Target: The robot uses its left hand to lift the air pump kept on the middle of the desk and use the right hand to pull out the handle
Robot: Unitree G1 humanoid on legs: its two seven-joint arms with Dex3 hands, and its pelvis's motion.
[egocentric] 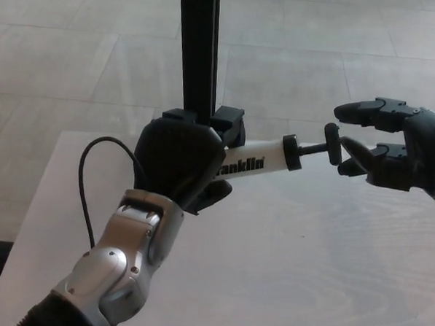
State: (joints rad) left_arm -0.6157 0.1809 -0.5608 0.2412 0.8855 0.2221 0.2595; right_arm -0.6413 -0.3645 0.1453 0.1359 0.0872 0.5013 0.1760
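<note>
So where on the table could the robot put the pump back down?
Nearly the whole table is bare: the wide stretch below the air pump and under the right hand, out to the right edge. It is crowded only at lower left, where the left hand, its forearm and the black cable hang over it.

Left arm: enters from lower left, silver forearm and wrist angled up toward centre; a thin black cable loops beside the wrist. Left hand (177, 164): raised, black, back of hand toward the camera, fingers wrapped around the white barrel of the air pump (258, 161). Right hand (397, 147): enters from right edge, black, fingers (370, 111) apart and extended toward picture left, tips close beside the pump's T-handle (334, 143); contact cannot be told.
</note>
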